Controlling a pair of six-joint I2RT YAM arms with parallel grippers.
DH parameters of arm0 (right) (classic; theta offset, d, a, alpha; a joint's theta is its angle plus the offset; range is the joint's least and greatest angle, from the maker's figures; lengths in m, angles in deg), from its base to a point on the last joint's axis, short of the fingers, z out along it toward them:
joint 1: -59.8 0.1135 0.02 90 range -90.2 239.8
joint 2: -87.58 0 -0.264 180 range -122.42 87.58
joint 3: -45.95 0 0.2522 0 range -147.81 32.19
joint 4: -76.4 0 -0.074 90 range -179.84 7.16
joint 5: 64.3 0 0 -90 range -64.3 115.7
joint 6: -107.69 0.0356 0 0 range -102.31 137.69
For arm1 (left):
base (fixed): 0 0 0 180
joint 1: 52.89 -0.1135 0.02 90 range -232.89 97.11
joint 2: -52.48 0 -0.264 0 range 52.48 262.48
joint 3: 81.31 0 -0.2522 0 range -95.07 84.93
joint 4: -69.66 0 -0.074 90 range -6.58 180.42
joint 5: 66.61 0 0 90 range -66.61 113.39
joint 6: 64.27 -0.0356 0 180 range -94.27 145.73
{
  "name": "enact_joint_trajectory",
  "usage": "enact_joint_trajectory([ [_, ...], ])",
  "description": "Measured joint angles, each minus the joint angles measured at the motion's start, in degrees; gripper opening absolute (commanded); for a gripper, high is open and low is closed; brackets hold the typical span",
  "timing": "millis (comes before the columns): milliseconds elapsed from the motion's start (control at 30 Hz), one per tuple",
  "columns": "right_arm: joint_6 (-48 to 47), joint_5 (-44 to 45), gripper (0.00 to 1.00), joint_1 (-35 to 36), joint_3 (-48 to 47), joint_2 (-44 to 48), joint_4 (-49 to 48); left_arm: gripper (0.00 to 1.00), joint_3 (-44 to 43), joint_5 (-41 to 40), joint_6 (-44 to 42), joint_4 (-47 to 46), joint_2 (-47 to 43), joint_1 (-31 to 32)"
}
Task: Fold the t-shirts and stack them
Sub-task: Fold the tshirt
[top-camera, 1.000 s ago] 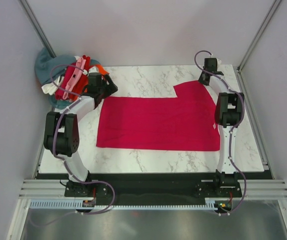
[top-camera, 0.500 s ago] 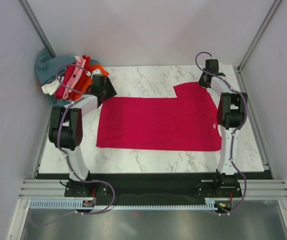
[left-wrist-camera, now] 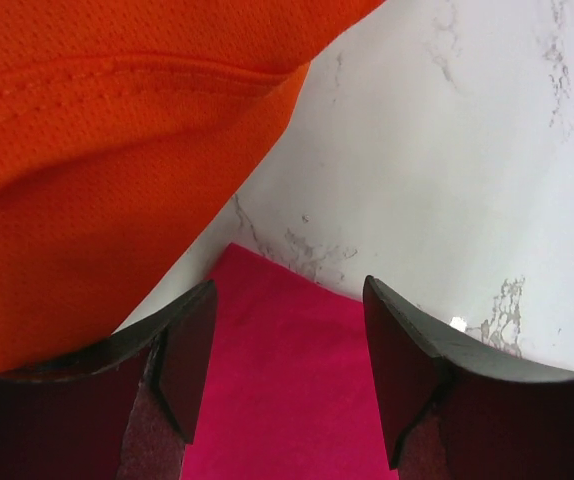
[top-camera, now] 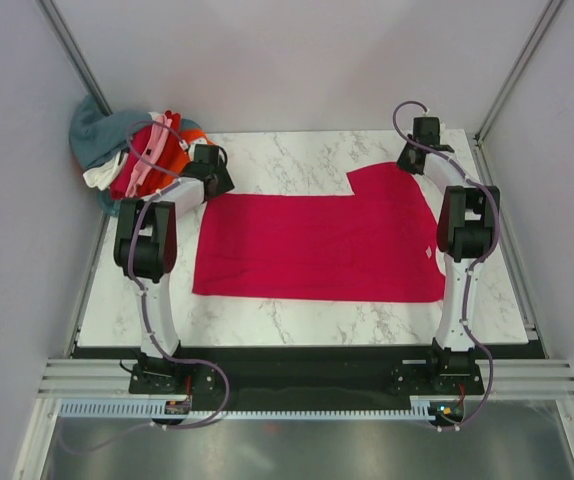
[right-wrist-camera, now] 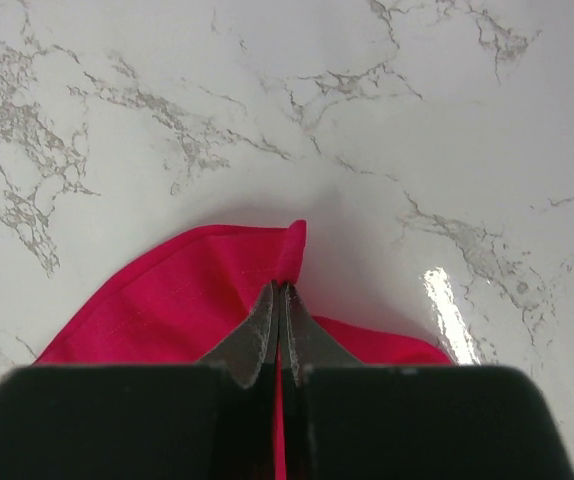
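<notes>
Crimson t-shirt (top-camera: 317, 245) cloth is pinched in the right gripper (right-wrist-camera: 283, 300), whose two fingers are pressed together on a small raised fold at the garment's hemmed edge. A short peak of fabric stands up just beyond the fingertips. To either side of the fingers the edge curves away and lies flat. Ahead of that gripper is bare marble table (right-wrist-camera: 267, 120), grey-veined, with a glare spot to its right. From above, the pinch sits at the sleeve end of the garment, and the rest of the garment spreads flat from there back toward the arm bases and across to the other arm. A small white label (top-camera: 429, 253) shows at the garment's edge beside the right forearm.

The left gripper (left-wrist-camera: 287, 370) has its fingers spread wide, with nothing between them. They straddle the opposite far corner of the crimson cloth, and its tip lies just ahead of the gap. I cannot tell whether the fingertips touch the fabric. An orange shirt (left-wrist-camera: 97, 150) hangs just to the left of and ahead of this gripper, its seam in close view. It belongs to the pile of shirts (top-camera: 132, 150), which lies beyond and left of the gripper, at the table's corner. The pile mixes red, pink and white pieces with a teal-grey one at the back.
</notes>
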Motion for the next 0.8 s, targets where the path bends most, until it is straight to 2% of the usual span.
enact_joint_trajectory([
  [200, 0.6, -0.9, 0.00, -0.3, 1.5, 0.8, -0.1, 0.68, -3.6, -1.9, 0.1, 4.7, 2.0, 0.0],
  [433, 1.9, -2.3, 0.00, -1.1, 3.4, 3.6, -0.4, 0.55, -8.9, -2.9, 0.2, 10.3, 5.5, 0.0],
  [567, 2.8, -3.1, 0.00, -1.6, 5.0, 6.3, -0.5, 0.53, -10.7, -3.1, 0.2, 11.9, 6.6, 0.0],
  [700, 3.3, -3.9, 0.00, -1.9, 6.8, 9.2, -1.1, 0.35, -11.4, -3.2, 0.4, 13.4, 6.7, 0.0],
  [733, 3.4, -4.0, 0.00, -1.9, 7.3, 10.0, -1.4, 0.24, -11.5, -3.2, 0.4, 13.6, 6.8, 0.0],
  [800, 3.4, -4.3, 0.00, -2.0, 8.2, 11.4, -1.6, 0.15, -11.5, -3.2, 0.7, 13.7, 6.8, 0.0],
])
